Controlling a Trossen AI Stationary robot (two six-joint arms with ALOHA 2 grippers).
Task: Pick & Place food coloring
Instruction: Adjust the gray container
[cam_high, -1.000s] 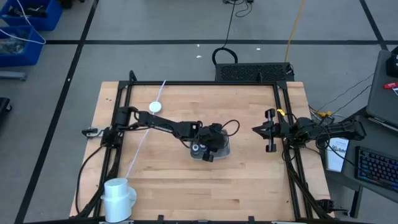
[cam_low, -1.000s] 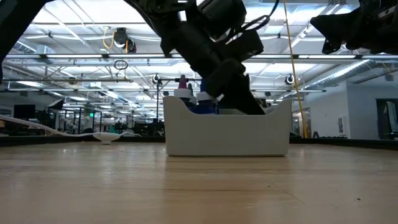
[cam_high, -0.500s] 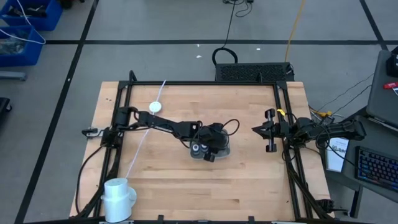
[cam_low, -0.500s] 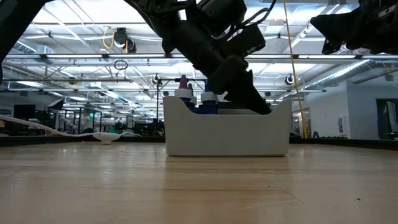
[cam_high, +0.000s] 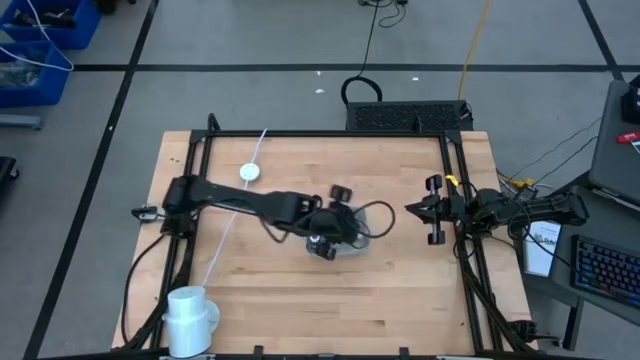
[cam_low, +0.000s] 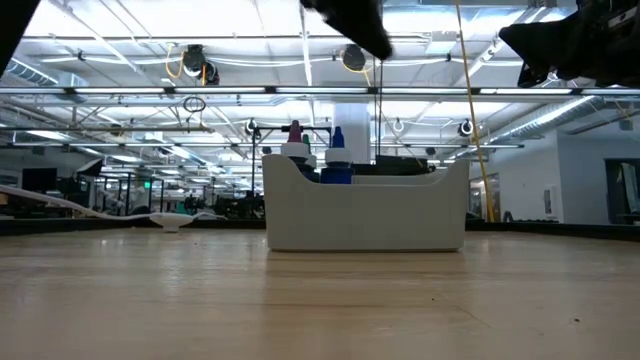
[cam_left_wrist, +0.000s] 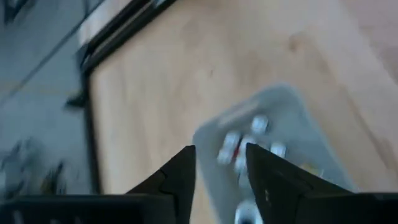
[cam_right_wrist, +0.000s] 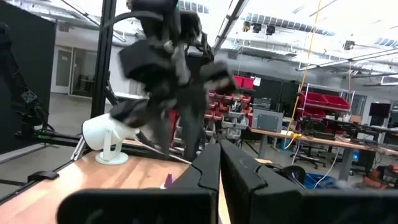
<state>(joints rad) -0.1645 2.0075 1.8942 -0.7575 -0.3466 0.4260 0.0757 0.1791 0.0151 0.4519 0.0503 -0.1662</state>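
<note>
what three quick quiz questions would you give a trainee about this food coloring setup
1. True or false: the left gripper is shut on one of the small dark food coloring bottles with pale tops.
2. Where do the bottles stand? A) in the grey plastic tray B) on bare wood beside it C) on the floor
3. Fill in: seen from the high view, the right gripper waits, shut, near the light wooden table's ___ edge.

Key
1. False: it is open above the tray, with nothing between its fingers.
2. A
3. right
</note>
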